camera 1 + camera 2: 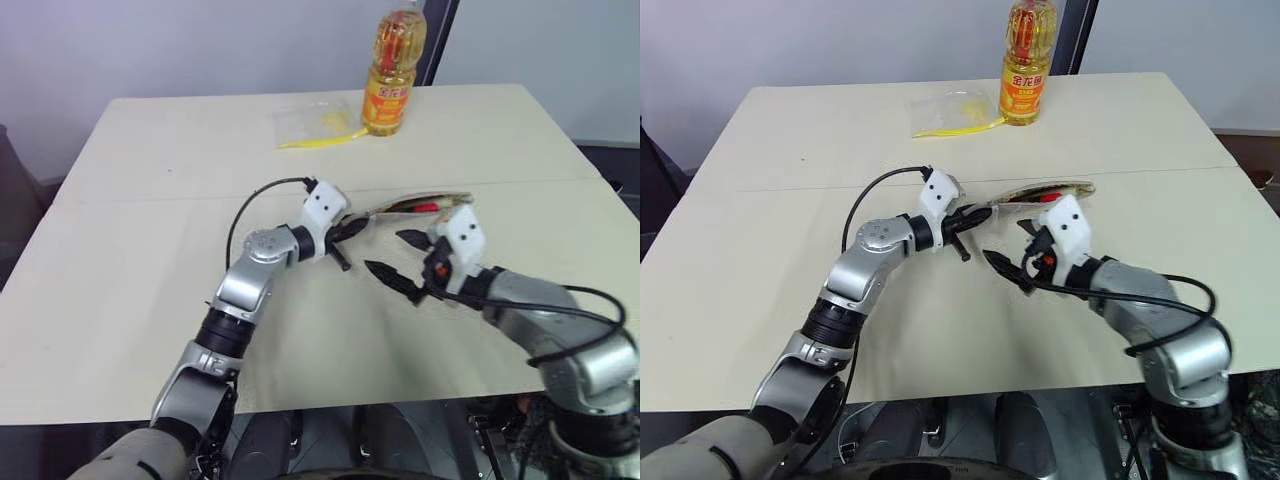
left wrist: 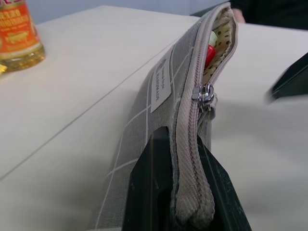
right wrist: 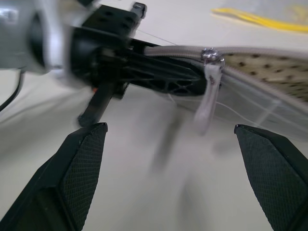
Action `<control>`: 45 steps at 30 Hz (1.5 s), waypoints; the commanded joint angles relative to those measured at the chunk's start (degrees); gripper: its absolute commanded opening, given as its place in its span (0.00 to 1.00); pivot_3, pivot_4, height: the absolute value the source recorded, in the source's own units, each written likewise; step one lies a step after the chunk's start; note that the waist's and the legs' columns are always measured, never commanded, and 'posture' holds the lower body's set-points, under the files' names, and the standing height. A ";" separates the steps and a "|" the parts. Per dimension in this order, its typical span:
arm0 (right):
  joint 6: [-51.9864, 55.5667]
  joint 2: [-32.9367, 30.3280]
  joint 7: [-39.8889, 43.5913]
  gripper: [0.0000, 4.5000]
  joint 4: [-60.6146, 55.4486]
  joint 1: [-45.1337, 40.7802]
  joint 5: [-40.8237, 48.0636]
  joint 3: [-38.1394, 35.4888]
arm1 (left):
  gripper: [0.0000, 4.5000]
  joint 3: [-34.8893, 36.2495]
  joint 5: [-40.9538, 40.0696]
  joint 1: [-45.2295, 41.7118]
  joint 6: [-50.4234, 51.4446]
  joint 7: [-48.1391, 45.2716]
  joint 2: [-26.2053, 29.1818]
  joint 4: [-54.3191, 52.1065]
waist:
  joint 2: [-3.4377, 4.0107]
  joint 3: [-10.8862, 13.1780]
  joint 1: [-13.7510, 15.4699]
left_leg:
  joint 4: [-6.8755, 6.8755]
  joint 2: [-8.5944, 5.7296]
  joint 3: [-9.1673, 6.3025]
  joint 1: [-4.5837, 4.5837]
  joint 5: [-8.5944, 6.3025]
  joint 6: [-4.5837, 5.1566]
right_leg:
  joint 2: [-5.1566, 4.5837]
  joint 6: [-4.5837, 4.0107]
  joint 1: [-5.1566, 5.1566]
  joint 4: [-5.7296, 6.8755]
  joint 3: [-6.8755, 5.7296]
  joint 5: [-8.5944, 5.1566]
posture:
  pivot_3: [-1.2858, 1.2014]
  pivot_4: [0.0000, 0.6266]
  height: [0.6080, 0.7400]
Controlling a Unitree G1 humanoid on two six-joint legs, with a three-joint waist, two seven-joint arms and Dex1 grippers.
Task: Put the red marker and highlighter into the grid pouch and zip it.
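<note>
Right pincer (image 1: 405,262) sits nearest the camera, over the front half of the desk (image 1: 130,300) — its two black fingers (image 3: 79,173) spread wide apart, nothing between them (released). It points toward the zipper pull (image 3: 209,94) of the grid pouch (image 1: 415,205), which hangs just ahead of the fingertips without touching them.

Left pincer (image 1: 345,232) is clenched on the near end of the grid pouch; the wrist view shows the closed zipper seam pinched between its fingers (image 2: 144,192). The pouch is held edge-up, lifted off the desk, near the desk's middle and just beyond the right pincer.

Zipper state: closed from the gripped end up to the pull, open beyond it. Through the open mouth — dotted cream lining and a red tip of the red marker (image 2: 210,52). Beside it, a pale greenish-yellow end shows inside the pouch (likely the highlighter (image 2: 212,37); too little visible to be sure). The white label (image 2: 161,86) faces outward on the grey gridded side.

Far side of the desk: an oil bottle (image 1: 392,70) with a yellow-orange label, upright near the back edge, and a clear plastic bag (image 1: 315,125) with yellow contents lying flat just beside it on the robot's left. Both well apart from the pouch.
</note>
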 commanded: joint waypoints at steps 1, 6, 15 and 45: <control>-1.22 4.14 -5.35 0.97 3.47 -2.49 -2.74 0.69 | 0.00 0.54 -1.81 -1.03 1.04 0.43 -0.64 -3.86 | 0.00 0.00 -0.03 | 0.00 0.00 0.00 0.00 0.00 0.00 | 0.00 0.00 0.00 0.00 0.01 0.00 | 0.52 0.24 1.00; -2.33 6.72 -7.23 0.78 6.18 -3.69 -3.90 0.38 | 0.00 0.37 -2.25 -0.94 1.75 0.62 -0.47 -4.79 | 0.01 0.00 -0.03 | -0.02 -0.02 0.00 0.00 0.00 0.00 | 0.02 0.00 -0.01 0.00 0.00 0.00 | 0.52 0.24 1.00; -1.91 7.41 -6.77 0.01 5.20 -4.75 -1.50 -2.21 | 0.00 0.64 -2.22 -0.92 1.66 0.68 0.11 -4.62 | 0.01 0.00 -0.05 | -0.03 -0.01 0.00 0.01 0.00 0.00 | 0.06 0.00 -0.02 0.04 0.00 0.00 | 0.52 0.24 1.00; -5.54 -21.48 4.89 0.01 8.97 5.94 -2.18 -18.05 | 0.00 -0.58 4.41 0.80 -19.54 -5.97 13.67 5.76 | 0.01 0.00 -0.05 | -0.05 -0.01 0.01 -0.02 -0.02 0.04 | -0.04 -0.02 0.00 -0.06 0.00 -0.01 | 0.52 0.24 1.00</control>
